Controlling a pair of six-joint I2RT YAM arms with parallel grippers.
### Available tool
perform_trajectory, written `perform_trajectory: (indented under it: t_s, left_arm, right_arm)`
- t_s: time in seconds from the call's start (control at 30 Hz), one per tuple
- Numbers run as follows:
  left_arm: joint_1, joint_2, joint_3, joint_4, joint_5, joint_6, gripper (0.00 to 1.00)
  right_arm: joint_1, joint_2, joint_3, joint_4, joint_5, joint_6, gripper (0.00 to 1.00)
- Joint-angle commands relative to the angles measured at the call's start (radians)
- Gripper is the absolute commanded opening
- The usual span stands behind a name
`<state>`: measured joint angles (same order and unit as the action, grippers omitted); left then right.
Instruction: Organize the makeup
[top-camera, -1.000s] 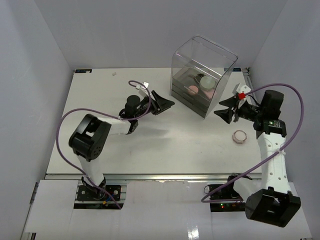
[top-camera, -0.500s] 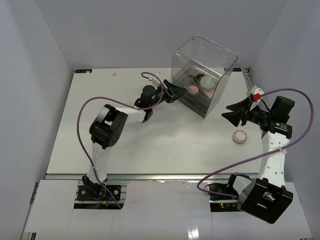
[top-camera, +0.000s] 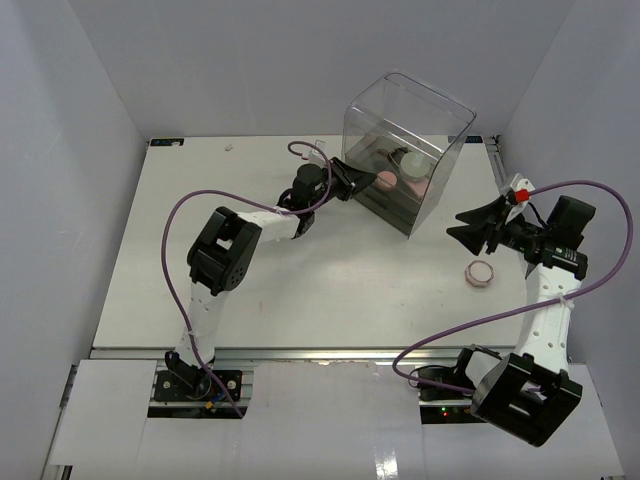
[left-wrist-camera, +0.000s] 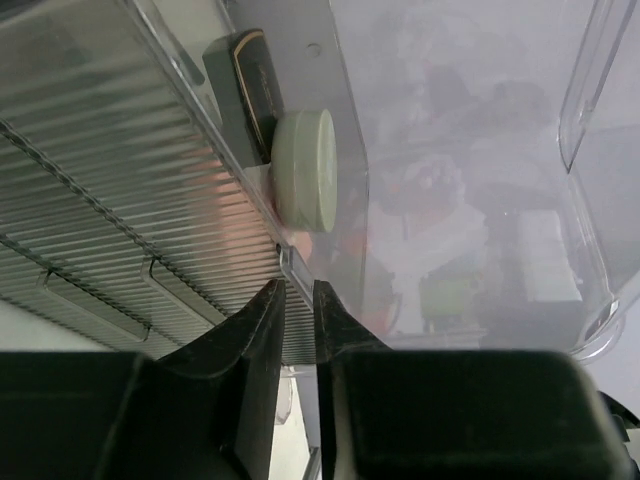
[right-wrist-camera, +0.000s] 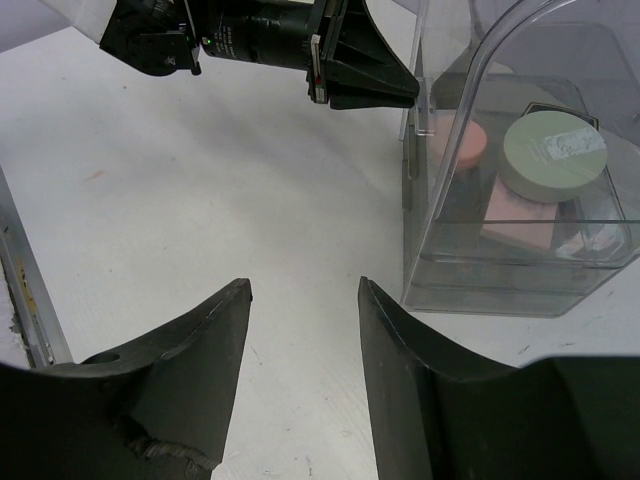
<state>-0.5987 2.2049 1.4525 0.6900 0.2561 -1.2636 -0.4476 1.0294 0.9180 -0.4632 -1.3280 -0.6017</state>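
Clenching the drawer lip (left-wrist-camera: 291, 264) of the clear drawer box (top-camera: 410, 110), the left gripper (left-wrist-camera: 297, 290) holds at its left face. The right gripper (right-wrist-camera: 303, 290) hangs released above open table (top-camera: 140, 200). Inside lies the pale green compact (right-wrist-camera: 555, 150), label illegible; the round pink compact (top-camera: 480, 272) rests near-left.

drawer box (top-camera: 410, 110): 1 | round compacts (right-wrist-camera: 555, 155) (right-wrist-camera: 462, 147) (top-camera: 480, 272): 3 | flat pink square (right-wrist-camera: 520, 220): 1 | black compact (left-wrist-camera: 252, 88): maybe 1

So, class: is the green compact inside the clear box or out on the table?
Inside. The green compact lies behind the wall of the clear box, over a flat pink square.
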Motion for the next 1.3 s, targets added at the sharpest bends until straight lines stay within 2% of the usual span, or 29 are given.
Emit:
perform_trajectory:
  t_s: [0.0, 0.27, 0.4, 0.57, 0.67, 0.9, 1.03, 1.27]
  left_arm:
    - [-0.004, 0.018, 0.051, -0.006, -0.021, -0.006, 0.24]
    - [-0.004, -0.02, 0.008, 0.057, 0.012, -0.011, 0.09]
    - [-0.004, -0.097, -0.044, 0.088, 0.03, 0.007, 0.06]
    - [-0.005, -0.183, -0.129, 0.131, 0.045, 0.013, 0.06]
    - [-0.004, -0.235, -0.19, 0.151, 0.047, 0.016, 0.06]
    - [-0.004, -0.275, -0.182, 0.166, 0.072, 0.01, 0.06]
    - [-0.004, -0.282, -0.157, 0.157, 0.078, 0.015, 0.06]
    - [-0.001, -0.311, -0.144, 0.162, 0.076, 0.012, 0.06]
  right_arm:
    - [-0.018, -0.009, -0.012, 0.005, -0.048, 0.011, 0.54]
    - [-0.028, -0.015, -0.024, -0.015, -0.016, -0.02, 0.55]
    - [-0.028, -0.024, -0.021, -0.067, 0.038, -0.094, 0.57]
    - [-0.025, -0.002, -0.011, -0.193, 0.126, -0.291, 0.61]
    - [-0.025, 0.029, -0.006, -0.295, 0.241, -0.421, 0.63]
    - [-0.023, 0.079, 0.021, -0.407, 0.491, -0.651, 0.67]
    - [-0.023, 0.102, 0.026, -0.4, 0.651, -0.643, 0.7]
    - [-0.023, 0.077, -0.085, -0.285, 0.761, -0.571, 0.71]
